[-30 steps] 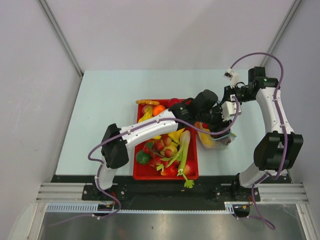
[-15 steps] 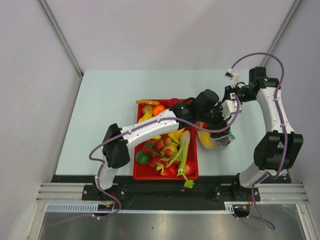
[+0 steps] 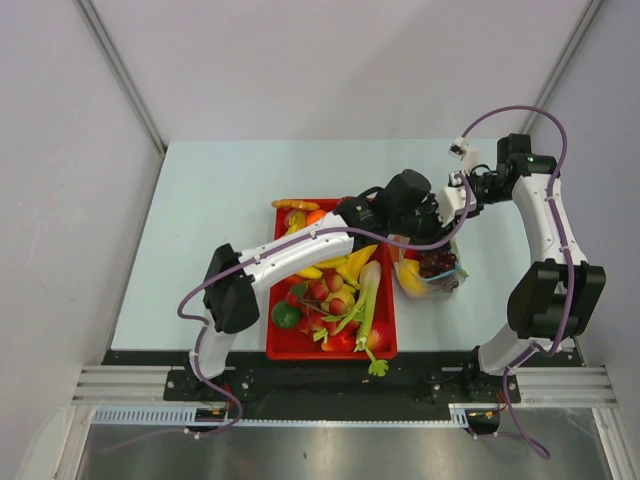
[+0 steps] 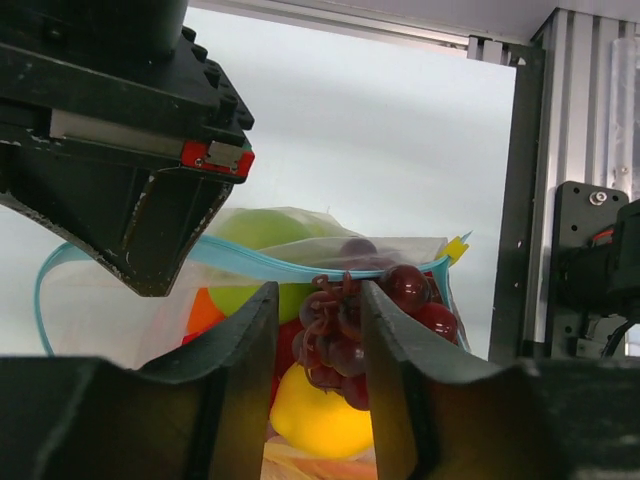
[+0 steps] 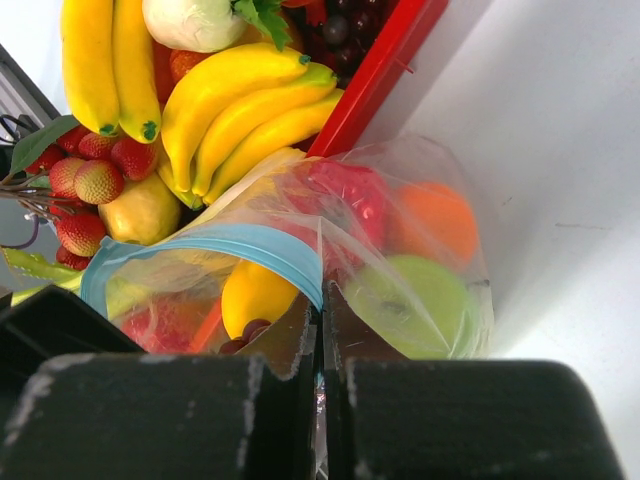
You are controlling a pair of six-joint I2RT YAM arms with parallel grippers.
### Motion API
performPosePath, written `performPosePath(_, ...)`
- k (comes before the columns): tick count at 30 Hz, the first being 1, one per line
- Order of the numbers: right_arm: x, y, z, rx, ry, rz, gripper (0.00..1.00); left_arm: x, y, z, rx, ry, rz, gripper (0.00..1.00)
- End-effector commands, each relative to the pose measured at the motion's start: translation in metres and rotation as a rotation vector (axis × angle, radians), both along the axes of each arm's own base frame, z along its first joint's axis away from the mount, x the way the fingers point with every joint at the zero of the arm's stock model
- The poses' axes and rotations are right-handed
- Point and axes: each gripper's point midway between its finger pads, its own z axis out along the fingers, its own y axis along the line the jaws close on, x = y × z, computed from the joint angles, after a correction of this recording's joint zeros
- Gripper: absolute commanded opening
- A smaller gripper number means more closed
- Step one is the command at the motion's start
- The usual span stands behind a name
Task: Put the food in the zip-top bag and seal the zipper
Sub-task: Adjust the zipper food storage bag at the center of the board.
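The clear zip-top bag (image 3: 447,284) lies right of the red tray, its mouth held open. It holds a purple grape bunch (image 3: 436,263), a yellow lemon (image 4: 310,420), a green fruit (image 5: 415,300), an orange one (image 5: 440,220) and a red one. My left gripper (image 3: 412,222) is open just above and behind the bag mouth. In the left wrist view the grapes (image 4: 335,330) show between its fingers (image 4: 318,292), resting in the mouth. My right gripper (image 5: 321,305) is shut on the blue-teal zipper (image 5: 220,245) and holds that edge up; it also shows in the top view (image 3: 456,205).
The red tray (image 3: 272,345) left of the bag holds much more food: bananas (image 5: 230,95), strawberries (image 5: 85,180), celery (image 3: 368,300) and a lime. My left arm reaches across the tray. Metal rails run along the table's near edge.
My left gripper has drawn back up and left from the bag mouth. The grape bunch, hidden under it before, now lies in the bag. The right gripper has held its grip.
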Motion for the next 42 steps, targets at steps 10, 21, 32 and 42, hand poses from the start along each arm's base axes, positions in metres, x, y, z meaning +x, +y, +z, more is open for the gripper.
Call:
performPosePath(10, 0.006, 0.000, 0.001, 0.015, -0.032, 0.015, 0.00, -0.006, -0.013, 0.006, -0.030, 0.081, -0.017, 0.45)
performPosePath(21, 0.004, 0.000, 0.002, 0.014, -0.035, 0.021, 0.00, 0.002, 0.000, 0.030, -0.068, 0.091, -0.008, 0.00)
performPosePath(32, 0.005, 0.001, 0.001, 0.022, -0.036, 0.031, 0.00, 0.000, 0.032, 0.100, -0.188, -0.054, -0.034, 0.00)
performPosePath(42, 0.004, 0.002, 0.007, 0.030, -0.055, 0.033, 0.00, 0.061, 0.040, 0.060, -0.058, -0.159, 0.160, 0.00)
